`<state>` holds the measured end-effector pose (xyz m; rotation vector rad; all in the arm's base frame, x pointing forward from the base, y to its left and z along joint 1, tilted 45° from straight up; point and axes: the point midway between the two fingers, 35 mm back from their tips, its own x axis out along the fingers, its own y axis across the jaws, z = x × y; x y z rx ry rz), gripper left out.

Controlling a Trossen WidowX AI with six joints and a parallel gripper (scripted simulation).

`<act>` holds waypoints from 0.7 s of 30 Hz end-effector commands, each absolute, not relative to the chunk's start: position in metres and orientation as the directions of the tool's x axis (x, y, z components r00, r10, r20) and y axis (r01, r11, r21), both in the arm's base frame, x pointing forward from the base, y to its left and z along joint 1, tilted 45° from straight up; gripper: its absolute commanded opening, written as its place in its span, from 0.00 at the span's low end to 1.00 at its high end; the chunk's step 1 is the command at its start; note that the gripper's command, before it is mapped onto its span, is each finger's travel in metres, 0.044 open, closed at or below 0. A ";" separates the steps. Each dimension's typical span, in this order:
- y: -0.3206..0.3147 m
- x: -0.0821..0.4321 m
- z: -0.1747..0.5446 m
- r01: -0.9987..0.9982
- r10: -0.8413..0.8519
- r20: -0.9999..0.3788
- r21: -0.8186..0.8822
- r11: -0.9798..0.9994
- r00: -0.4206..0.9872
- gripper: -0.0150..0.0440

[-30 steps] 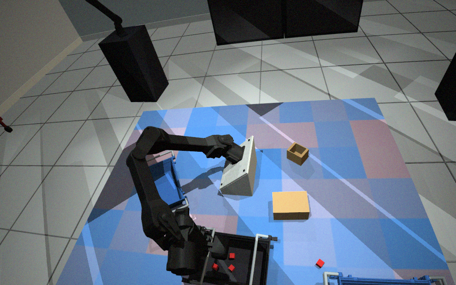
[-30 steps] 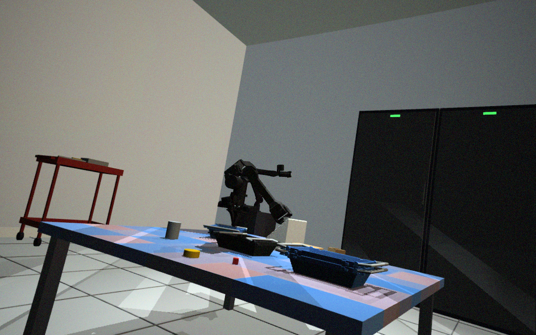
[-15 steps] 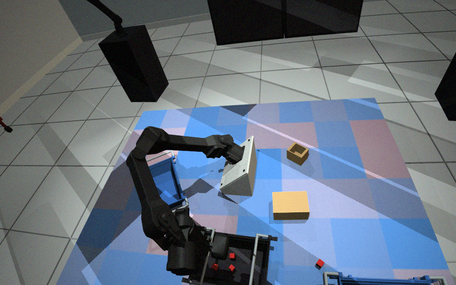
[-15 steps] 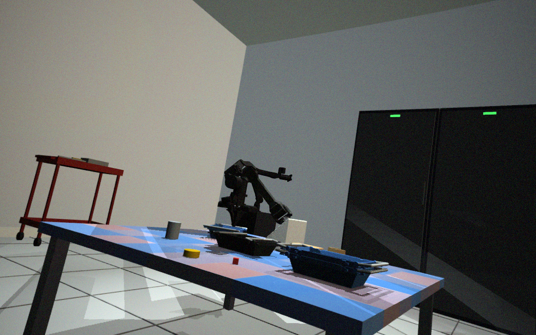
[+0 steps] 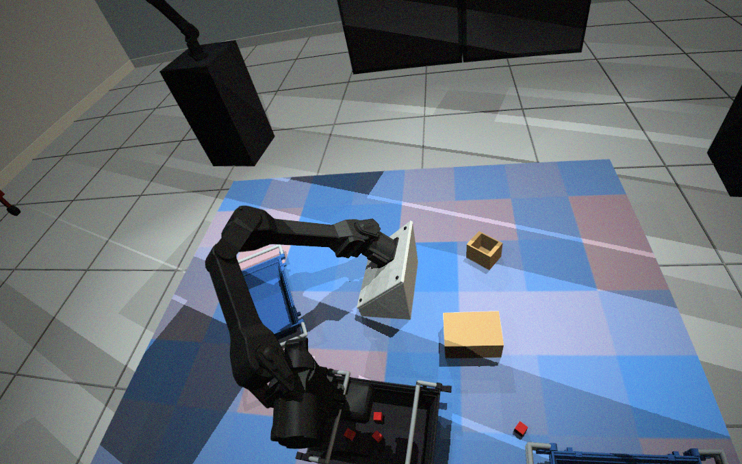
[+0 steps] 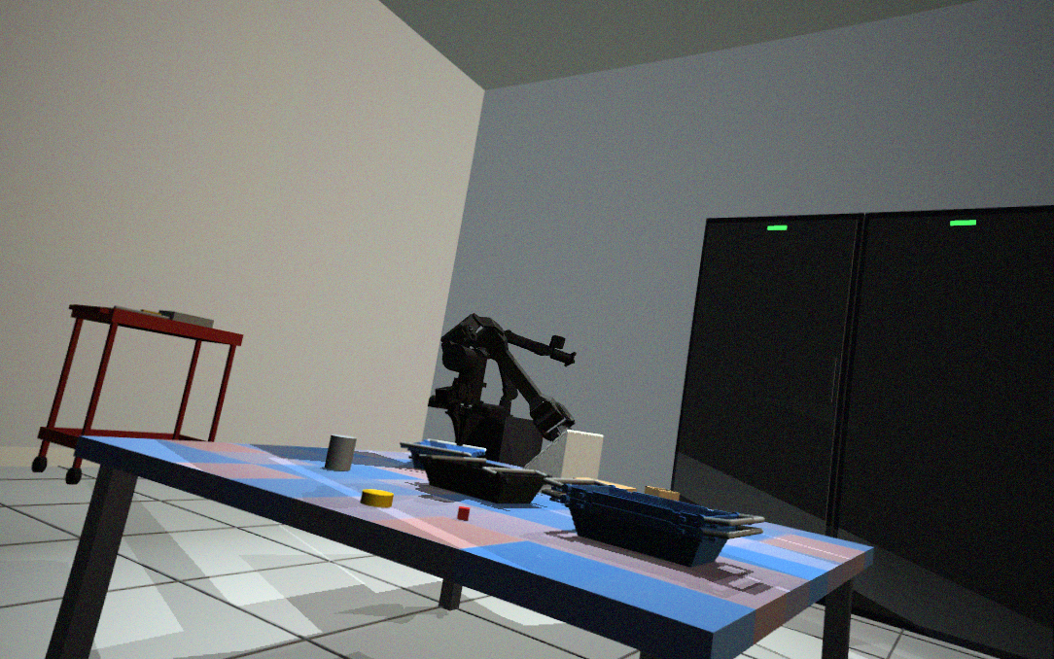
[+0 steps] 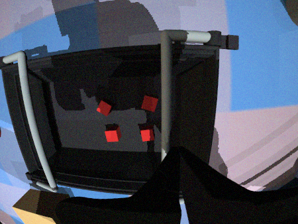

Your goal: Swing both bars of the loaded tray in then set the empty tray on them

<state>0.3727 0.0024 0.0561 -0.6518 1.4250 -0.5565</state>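
The loaded tray (image 5: 432,421) (image 6: 483,483) (image 7: 193,99) stood at the near edge of the top view, four red blocks (image 7: 112,135) showing inside it from the wrist. Its left bar (image 5: 333,432) (image 7: 166,99) and right bar (image 5: 413,426) (image 7: 31,122) both lay inboard of the end walls, seemingly swung in already to make two rests above the load. The gripper (image 7: 176,152) hung by the far end of the left bar, its fingers together with nothing between them; that narrow shape would suit nudging a bar rather than carrying a tray. Whether the tips touched the bar, I could not tell. From the pale wedge mount (image 5: 406,278) (image 6: 582,454), the arm (image 5: 232,306) (image 6: 466,364) reached left, bent sharply and came back near, its wrist over the tray's left part. The next move probably called for lifting away without dragging the bar, then opening for the empty tray. One blue tray (image 5: 265,295) (image 6: 442,453) sat farther left, its visible interior bare; another blue tray (image 5: 623,457) (image 6: 645,528) stood near right, its inside hidden. Which was meant stayed unclear. A loose red block (image 5: 520,428) (image 6: 463,512) lay between the loaded tray and the right-hand blue one.
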 end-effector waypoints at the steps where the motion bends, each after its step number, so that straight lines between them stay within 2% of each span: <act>1: 0.002 0.373 0.056 -0.033 -0.700 -0.710 -0.703 0.710 0.076 0.25; 10: 0.002 0.373 0.056 -0.033 -0.700 -0.710 -0.703 0.710 0.076 0.25; 21: 0.023 0.374 0.076 -0.034 -0.697 -0.713 -0.701 0.713 0.076 0.74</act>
